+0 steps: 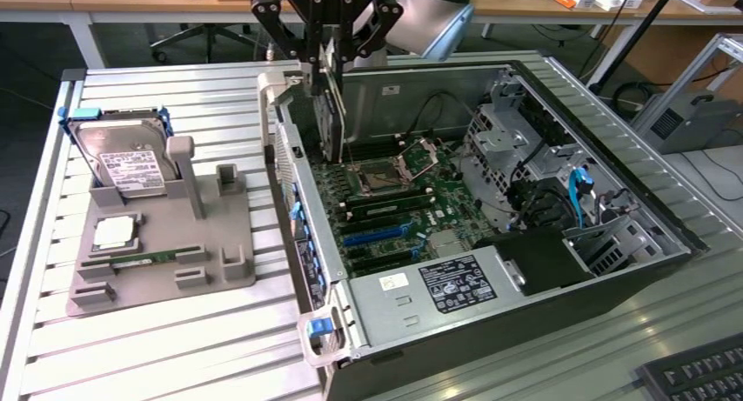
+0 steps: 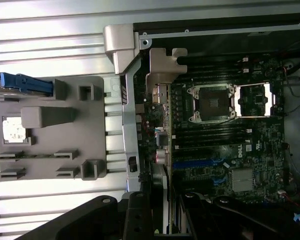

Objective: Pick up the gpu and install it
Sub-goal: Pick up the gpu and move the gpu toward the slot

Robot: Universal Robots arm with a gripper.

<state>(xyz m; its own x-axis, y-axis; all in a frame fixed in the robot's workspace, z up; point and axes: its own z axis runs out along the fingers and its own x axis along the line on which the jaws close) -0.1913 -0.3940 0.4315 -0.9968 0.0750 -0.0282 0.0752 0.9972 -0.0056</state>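
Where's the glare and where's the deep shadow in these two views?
Exterior view: the ribbed silver metal table glares white, while the open black computer case is much darker inside. Wrist view: table slats bleach out, and the black gripper holding the thin black gpu card is a dark silhouette.

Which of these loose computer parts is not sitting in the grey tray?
The gpu: the thin dark card hangs on edge in the tool over the open case. The hard drive, square chip and memory stick sit in the tray.
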